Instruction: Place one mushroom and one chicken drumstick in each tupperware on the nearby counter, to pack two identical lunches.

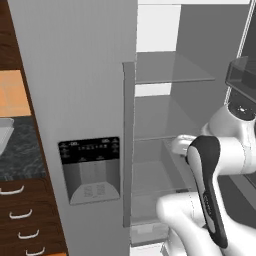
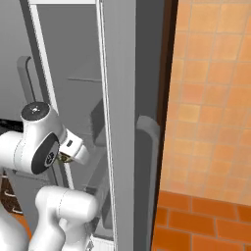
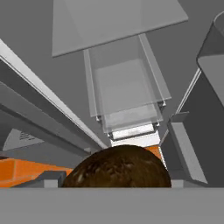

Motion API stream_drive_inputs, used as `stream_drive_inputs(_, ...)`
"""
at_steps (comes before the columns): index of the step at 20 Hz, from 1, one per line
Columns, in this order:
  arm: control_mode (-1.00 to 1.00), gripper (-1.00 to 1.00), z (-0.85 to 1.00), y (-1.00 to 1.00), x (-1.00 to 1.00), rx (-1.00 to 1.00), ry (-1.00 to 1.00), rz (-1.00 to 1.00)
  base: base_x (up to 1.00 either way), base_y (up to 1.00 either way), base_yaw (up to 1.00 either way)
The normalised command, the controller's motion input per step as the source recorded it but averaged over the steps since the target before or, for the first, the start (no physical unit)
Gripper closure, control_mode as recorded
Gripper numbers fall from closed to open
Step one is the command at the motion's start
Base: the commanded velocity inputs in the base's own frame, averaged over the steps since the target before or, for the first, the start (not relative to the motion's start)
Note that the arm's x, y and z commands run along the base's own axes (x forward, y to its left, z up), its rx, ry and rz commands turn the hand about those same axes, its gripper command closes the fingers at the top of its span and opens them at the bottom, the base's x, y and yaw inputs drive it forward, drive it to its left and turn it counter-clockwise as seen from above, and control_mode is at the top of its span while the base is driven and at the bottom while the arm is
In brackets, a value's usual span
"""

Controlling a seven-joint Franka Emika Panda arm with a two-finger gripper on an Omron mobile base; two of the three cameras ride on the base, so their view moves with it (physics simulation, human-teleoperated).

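Where hand view looks, mushroom [image 3: 119,168] fills foreground

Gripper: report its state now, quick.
Gripper: shut on the mushroom, its brown cap close against the hand camera, with the open fridge behind.

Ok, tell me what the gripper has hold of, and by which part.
A mushroom, judging by its brown rounded cap at the gripper in the hand view. The fingertips are hidden, so the exact hold cannot be told.
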Motion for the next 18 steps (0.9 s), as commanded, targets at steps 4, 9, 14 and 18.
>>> stream_drive_inputs(4, 1.0, 1.0, 0.0, 0.0, 0.0, 0.0, 0.0, 0.0, -0.95, 0.74, 0.0)
stream_drive_inputs(9, 1.0, 1.0, 0.0, 0.0, 0.0, 0.0, 0.0, 0.0, -0.36, 0.95, 0.0)
stream_drive_inputs(14, 1.0, 1.0, 0.0, 0.0, 0.0, 0.0, 0.0, 0.0, -0.04, 1.0, 0.0)
stream_drive_inputs(18, 1.0, 1.0, 0.0, 0.0, 0.0, 0.0, 0.0, 0.0, 0.0, 1.0, -0.04)
